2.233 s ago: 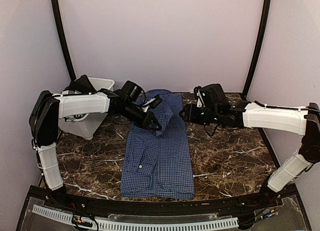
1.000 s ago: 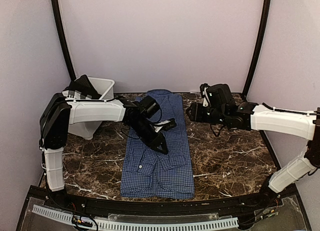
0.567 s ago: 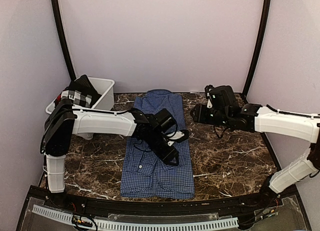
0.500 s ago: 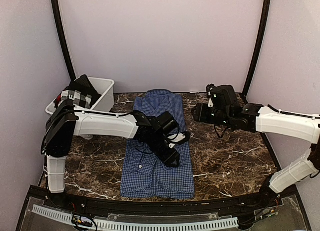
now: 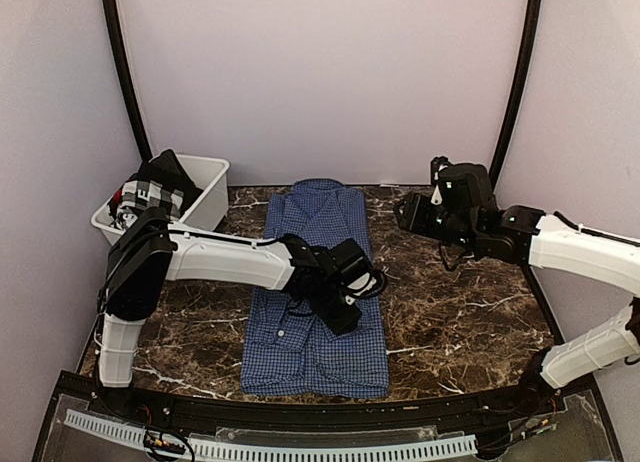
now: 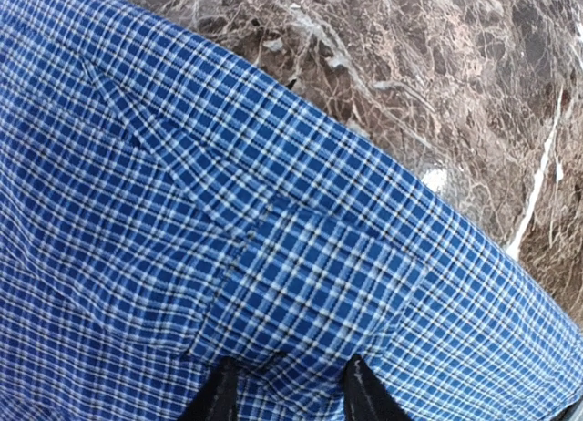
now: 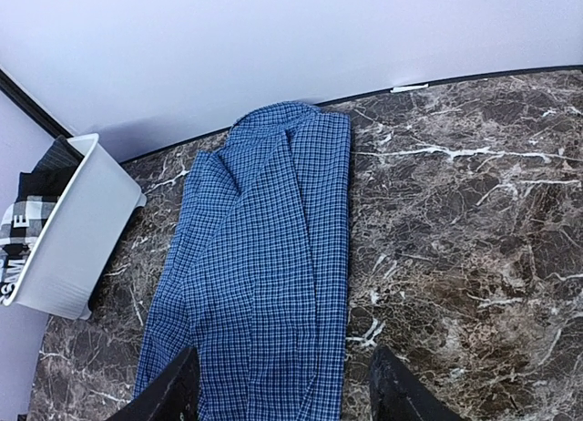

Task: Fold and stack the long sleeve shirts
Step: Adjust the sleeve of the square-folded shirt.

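One long sleeve shirt [image 5: 318, 282], blue with a fine dark check, lies flat and lengthwise on the marble table, collar toward the back wall. It is narrowed, with its sides folded in over the middle. My left gripper [image 5: 343, 317] is low over the shirt's right-middle part. In the left wrist view its fingertips [image 6: 223, 398] stand apart, open, right at the checked cloth [image 6: 273, 211], where a folded layer lies. My right gripper [image 5: 408, 212] hangs open above the bare table, right of the collar, and looks down on the shirt [image 7: 264, 257] with nothing between its fingers [image 7: 173, 389].
A white plastic bin [image 5: 205, 192] stands at the back left, holding dark and black-and-white checked clothes [image 5: 150, 190]; the same bin [image 7: 64, 248] shows in the right wrist view. Bare marble table [image 5: 450, 302] lies on both sides of the shirt.
My left gripper swept from near the collar down and right across the shirt to its middle, and its jaws have opened. My right gripper drew back to the right, away from the shirt.
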### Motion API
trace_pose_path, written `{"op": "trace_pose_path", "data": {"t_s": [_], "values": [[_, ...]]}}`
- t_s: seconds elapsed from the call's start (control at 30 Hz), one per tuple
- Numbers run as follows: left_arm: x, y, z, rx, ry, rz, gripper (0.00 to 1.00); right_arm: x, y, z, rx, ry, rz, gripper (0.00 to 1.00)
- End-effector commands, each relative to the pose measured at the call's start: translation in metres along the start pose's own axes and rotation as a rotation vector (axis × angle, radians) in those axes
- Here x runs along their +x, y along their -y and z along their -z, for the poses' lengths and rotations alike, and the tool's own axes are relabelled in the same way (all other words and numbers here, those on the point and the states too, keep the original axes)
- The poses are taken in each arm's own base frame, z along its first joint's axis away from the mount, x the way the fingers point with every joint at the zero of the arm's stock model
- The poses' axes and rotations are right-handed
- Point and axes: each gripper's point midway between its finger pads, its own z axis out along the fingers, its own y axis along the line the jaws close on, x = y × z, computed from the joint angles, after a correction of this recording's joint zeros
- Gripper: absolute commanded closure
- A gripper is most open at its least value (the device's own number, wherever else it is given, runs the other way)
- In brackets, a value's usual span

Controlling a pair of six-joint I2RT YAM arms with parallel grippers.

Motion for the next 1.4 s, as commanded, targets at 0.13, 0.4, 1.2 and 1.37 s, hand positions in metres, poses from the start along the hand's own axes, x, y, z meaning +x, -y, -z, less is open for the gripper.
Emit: {"op": "trace_pose_path", "data": {"t_s": [0.13, 0.4, 1.2, 1.37], "values": [[-0.007, -0.003, 0.007, -0.055, 0.006, -0.019, 0.82, -0.013, 0.000, 0.006, -0.006, 0.051, -0.018, 0.40], [-0.006, 0.004, 0.020, -0.014, -0.002, -0.034, 1.00, -0.014, 0.003, 0.008, 0.004, 0.058, -0.015, 0.39], [0.000, 0.042, 0.063, 0.204, -0.036, -0.084, 1.00, 0.000, 0.000, 0.000, -0.016, 0.001, 0.016, 0.39], [-0.003, 0.048, 0.073, 0.239, -0.029, -0.096, 1.00, 0.005, -0.002, -0.002, -0.023, -0.017, 0.020, 0.39]]}}
